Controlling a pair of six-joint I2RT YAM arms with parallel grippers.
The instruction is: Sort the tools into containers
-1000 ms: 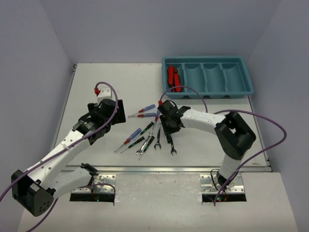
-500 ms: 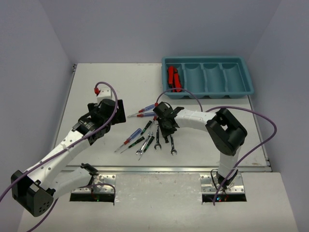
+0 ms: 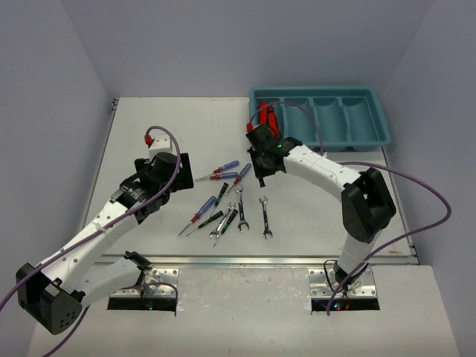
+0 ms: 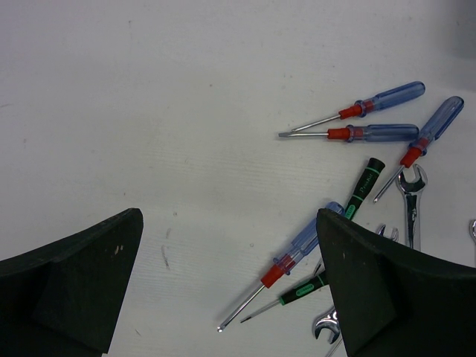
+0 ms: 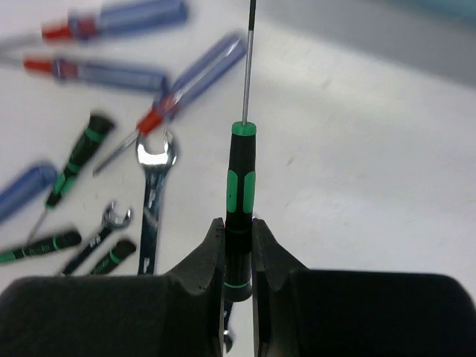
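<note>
My right gripper (image 3: 262, 152) is shut on a thin black-and-green screwdriver (image 5: 241, 175) by its handle end and holds it above the table, just in front of the teal tray's (image 3: 327, 146) left end. Red-and-black folding knives (image 3: 268, 120) lie in the tray's leftmost compartment. My left gripper (image 3: 175, 167) is open and empty, hovering left of the tool pile. On the table lie blue-handled screwdrivers (image 4: 372, 133), another blue one (image 4: 297, 249), black-and-green screwdrivers (image 4: 363, 186) and silver wrenches (image 3: 265, 217).
The tray's three other compartments (image 3: 327, 119) hold nothing that I can see. Purple cables (image 3: 416, 190) loop over both arms. The white table's front edge (image 3: 253, 259) runs just before the pile, and grey walls close in the back and sides.
My right gripper has risen from the tool pile with the black-and-green screwdriver and moved back toward the tray's left end. The left arm has not moved.
</note>
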